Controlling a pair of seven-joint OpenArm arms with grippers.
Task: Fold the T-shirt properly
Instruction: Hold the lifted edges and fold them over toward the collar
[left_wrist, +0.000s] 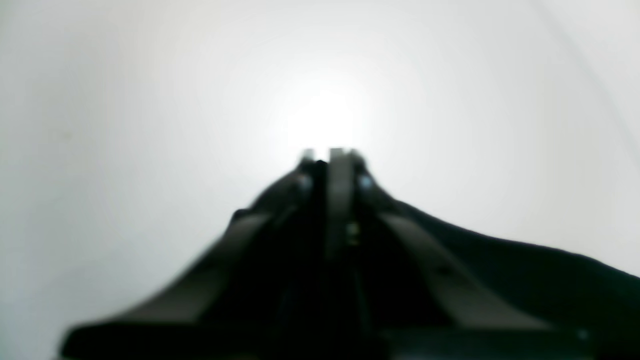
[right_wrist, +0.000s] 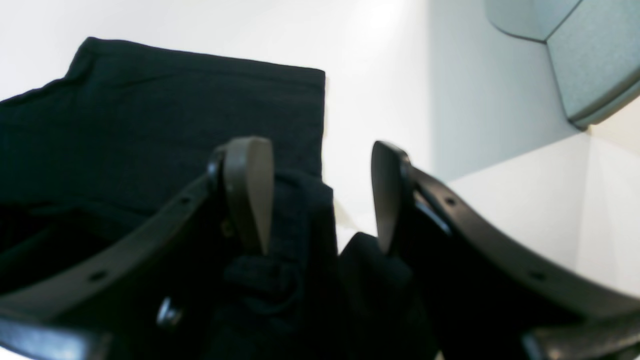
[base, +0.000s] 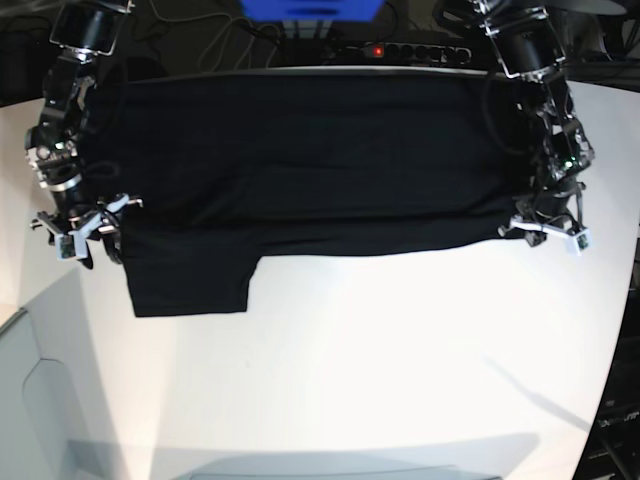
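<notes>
Lying across the far half of the smooth white table (base: 350, 340) is the big plain black cloth T-shirt (base: 300, 160). It is spread wide from left to right, with one short sleeve (base: 190, 280) hanging out toward the near side on the left. Its near edge looks a bit wavy and folded over. Behind the table, at the far side, sit a blue box (base: 308, 10) and a black power strip with a small red light (base: 400, 50). A grey panel (right_wrist: 590, 55) shows in the corner of the right wrist view.

At the right end of the shirt, the left gripper (left_wrist: 330, 155) has its two fingers pressed tight together, with black cloth right beside and under them. The blurry picture does not show for sure whether cloth is pinched.

At the left end, the right gripper (right_wrist: 320, 190) has its fingers spread wide, with bunched black cloth lying between them.
</notes>
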